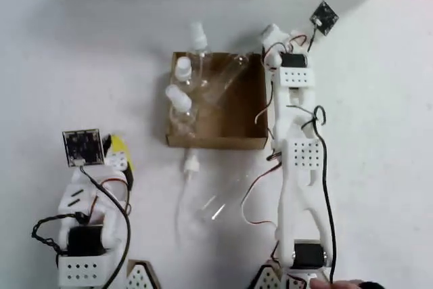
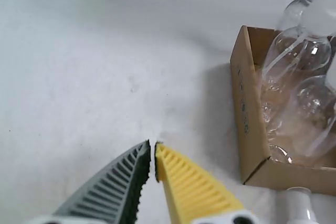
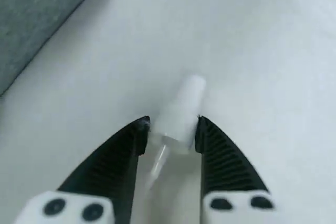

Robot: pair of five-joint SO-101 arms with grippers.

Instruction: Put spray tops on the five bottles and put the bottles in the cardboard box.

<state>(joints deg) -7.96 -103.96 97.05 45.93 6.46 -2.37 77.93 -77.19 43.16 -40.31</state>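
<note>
I had the right gripper (image 3: 172, 127) pinching a spray top (image 3: 184, 103) near the table's (image 1: 81, 52) far edge beside the box (image 1: 216, 141), left gripper (image 2: 152, 156) pressed together, and judged the smooth top could pivot in the jaws and drop.

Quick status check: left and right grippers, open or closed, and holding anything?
Left gripper: closed, holding nothing.
Right gripper: closed on a white spray top.

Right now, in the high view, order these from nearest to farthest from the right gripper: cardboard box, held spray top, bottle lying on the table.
1. spray top, in the right gripper.
2. cardboard box, beside the gripper.
3. bottle, on the table in front of the box.
</note>
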